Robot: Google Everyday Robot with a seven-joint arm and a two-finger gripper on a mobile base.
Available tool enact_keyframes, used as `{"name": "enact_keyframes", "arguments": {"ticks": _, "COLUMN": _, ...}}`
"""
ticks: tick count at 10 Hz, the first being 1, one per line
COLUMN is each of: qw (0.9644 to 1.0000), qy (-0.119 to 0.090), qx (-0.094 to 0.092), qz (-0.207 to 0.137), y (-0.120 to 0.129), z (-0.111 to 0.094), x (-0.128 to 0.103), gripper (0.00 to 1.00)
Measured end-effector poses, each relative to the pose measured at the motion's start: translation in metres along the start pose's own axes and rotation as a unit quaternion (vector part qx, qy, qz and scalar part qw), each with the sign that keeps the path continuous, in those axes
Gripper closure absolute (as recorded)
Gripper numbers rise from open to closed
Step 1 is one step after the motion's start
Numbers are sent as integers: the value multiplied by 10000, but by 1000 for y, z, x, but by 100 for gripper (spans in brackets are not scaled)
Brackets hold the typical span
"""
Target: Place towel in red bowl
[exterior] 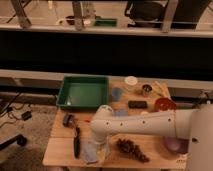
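1. Camera view, looking down from the front: a wooden surface (pixel 60 154) with a white arm (pixel 145 126) stretched across it, from the right edge toward the left front.
2. Claw (pixel 99 147) at the end of this arm, pointing down over the left front part of the surface, mostly hidden under the wrist; spread wide.
3. Towel (pixel 91 153), grey-blue and wrinkled, lying on the surface directly below the claw, close to the front edge. Not possible to tell whether touched by the claw or only very near.
4. Red bowl (pixel 165 104), small and glossy, standing at the right back part of the surface, behind the arm and well apart from the towel.
5. Purple bowl (pixel 175 145) at the right front, partly covered by the arm, nearer to the front edge than the red bowl.
6. Green tray (pixel 84 92) at the left back of the surface, behind the towel and apart from it.
7. Long black tool (pixel 76 142) lying just beside the towel on its left.
8. Brown cluster (pixel 131 148) on the surface to the right of the towel, near the front edge.
9. Between the green tray and the red bowl: a small blue cup (pixel 117 93), a white round lid (pixel 131 81), a metal can (pixel 146 90) and a black block (pixel 137 104).
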Motion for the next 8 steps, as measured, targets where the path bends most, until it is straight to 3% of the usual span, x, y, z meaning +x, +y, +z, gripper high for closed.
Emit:
{"name": "enact_keyframes", "arguments": {"ticks": 1, "qw": 10000, "qy": -41, "qx": -14, "qz": 6, "y": 0, "z": 1, "x": 1, "gripper": 22}}
{"name": "enact_keyframes", "arguments": {"ticks": 3, "qw": 9999, "qy": -116, "qx": -22, "qz": 23, "y": 2, "z": 2, "x": 4, "gripper": 35}}
{"name": "enact_keyframes", "arguments": {"ticks": 7, "qw": 9998, "qy": -177, "qx": 26, "qz": 43, "y": 2, "z": 0, "x": 4, "gripper": 78}}
{"name": "enact_keyframes", "arguments": {"ticks": 8, "qw": 9999, "qy": -165, "qx": 20, "qz": 32, "y": 3, "z": 0, "x": 5, "gripper": 85}}
